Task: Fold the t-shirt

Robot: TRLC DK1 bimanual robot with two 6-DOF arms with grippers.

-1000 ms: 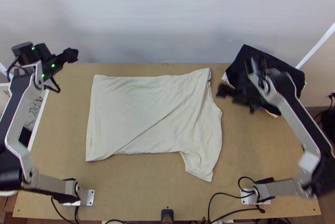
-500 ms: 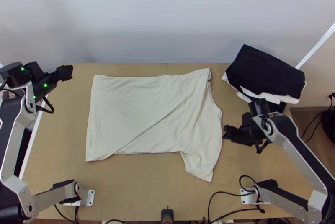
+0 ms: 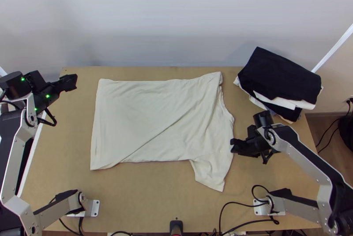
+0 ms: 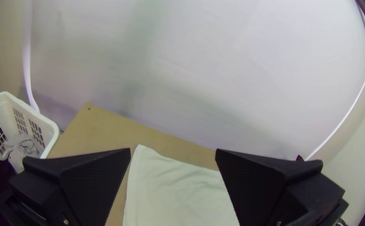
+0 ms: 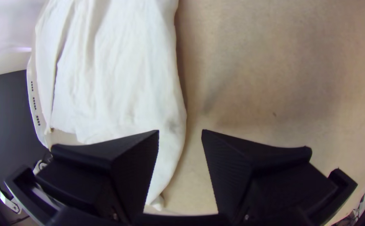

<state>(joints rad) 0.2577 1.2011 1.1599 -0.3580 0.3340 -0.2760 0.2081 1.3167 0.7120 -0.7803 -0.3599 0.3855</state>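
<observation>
The right gripper (image 5: pixel 180 134) has its two wide flat black fingers well apart with nothing between them, poised by the outer edge of a cream cloth t-shirt (image 3: pixel 154 121). In its wrist view one finger overlaps the cloth and the other overlaps bare wood, so it is probably set there to pinch that edge — contact cannot be judged.

The t-shirt lies on the light wooden table (image 3: pixel 154 200), between the two arms' bases and beyond them. Its body is laid out mostly flat as a broad panel, with a long slanting line across it that looks like the edge of a fold. A short cream sleeve (image 3: pixel 209 174) juts toward the near side, beyond the panel's outline; tucking it in seems the likely next move, and a shallow grip could catch one layer and leave another behind.

The left gripper (image 3: pixel 70 83) is also spread wide and empty, off to the left of the cloth, presumably kept out of the way. At the far right corner sits a stack of black and white folded cloth (image 3: pixel 280 79), likely set aside to leave working room.

How many layers lie under the panel is hard to tell. Part of the sleeve end is hidden behind a finger in the right wrist view, and the left wrist view cuts off the shirt's lower part. A white plastic lattice basket (image 4: pixel 50 125) with crumpled cloth inside is cropped there too.
</observation>
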